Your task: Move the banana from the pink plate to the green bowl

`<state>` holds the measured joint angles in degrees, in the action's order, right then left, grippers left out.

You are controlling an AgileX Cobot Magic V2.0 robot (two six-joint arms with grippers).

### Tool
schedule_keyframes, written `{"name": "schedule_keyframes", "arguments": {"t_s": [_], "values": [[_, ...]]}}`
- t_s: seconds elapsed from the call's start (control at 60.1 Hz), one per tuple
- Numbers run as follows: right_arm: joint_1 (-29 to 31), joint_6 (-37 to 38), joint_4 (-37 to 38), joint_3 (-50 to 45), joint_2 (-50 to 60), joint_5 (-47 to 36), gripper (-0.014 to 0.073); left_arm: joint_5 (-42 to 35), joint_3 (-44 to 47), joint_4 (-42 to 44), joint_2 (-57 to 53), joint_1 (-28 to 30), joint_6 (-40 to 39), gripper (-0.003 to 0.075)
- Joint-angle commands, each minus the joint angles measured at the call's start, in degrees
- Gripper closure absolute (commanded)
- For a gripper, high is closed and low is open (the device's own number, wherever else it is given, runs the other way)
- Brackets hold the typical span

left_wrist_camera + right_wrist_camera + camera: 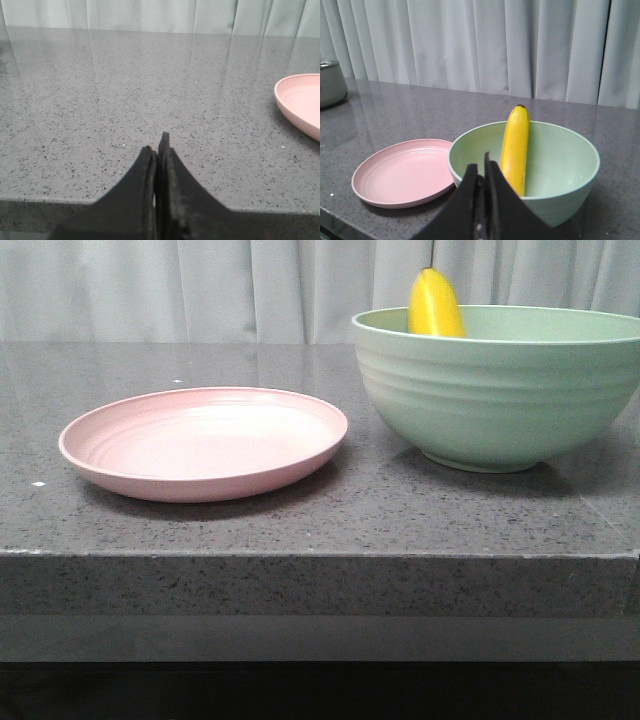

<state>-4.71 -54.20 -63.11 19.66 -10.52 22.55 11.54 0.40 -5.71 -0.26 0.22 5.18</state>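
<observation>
Banana (515, 150) stands propped against the green bowl (560, 165) wall, pink plate (203, 443) bare; left gripper (159, 150) and right gripper (481, 172) pinched together, holding nothing — job looks finished.

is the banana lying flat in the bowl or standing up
Standing up: the banana leans on end against the green bowl's inner wall, its tip above the rim.

In the front view, the right half of the grey stone table (300, 510) is occupied by the green bowl (500, 390); its mouth is partly blocked at 11 o'clock by the upright banana (435, 305). The pink plate (200, 445), at the bowl's 9 o'clock, is kept apart by a narrow gap. A passage at the plate's 9 o'clock is left.
</observation>
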Motion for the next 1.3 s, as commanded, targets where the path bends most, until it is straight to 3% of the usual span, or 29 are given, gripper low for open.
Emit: {"name": "schedule_keyframes", "arguments": {"t_s": [0.0, 0.699, 0.799, 0.932, 1.032, 1.116, 1.282], "values": [[-0.1, -0.6, -1.6, 1.5, -0.5, -2.0, 0.0655, -5.1, 0.2, -0.5, -1.1, 0.2, -0.1, 0.0741], [-0.1, -0.6, -0.2, 0.9, -0.5, -4.9, 0.0655, -5.1, 0.2, -0.5, -1.1, 0.2, -0.1, 0.0741], [-0.1, 4.4, 9.8, 0.8, -0.5, -4.9, 0.0655, -5.1, 0.2, -0.5, -1.1, 0.2, -0.1, 0.0741], [-0.1, 30.2, 33.9, 0.7, -0.5, -6.0, 0.0655, -5.1, 0.2, -0.5, -1.1, 0.2, -0.1, 0.0741], [-0.1, 45.7, 47.4, -1.0, -0.5, -11.4, 0.0655, -5.1, 0.2, -0.5, -1.1, 0.2, -0.1, 0.0741], [-0.1, 49.4, 52.2, -3.9, -0.5, -17.2, 0.0655, -5.1, 0.2, -0.5, -1.1, 0.2, -0.1, 0.0741], [0.4, 49.3, 53.3, -10.9, 0.9, -22.6, 0.0655, -5.1, 0.2, -0.5, -1.1, 0.2, -0.1, 0.0741]]}}
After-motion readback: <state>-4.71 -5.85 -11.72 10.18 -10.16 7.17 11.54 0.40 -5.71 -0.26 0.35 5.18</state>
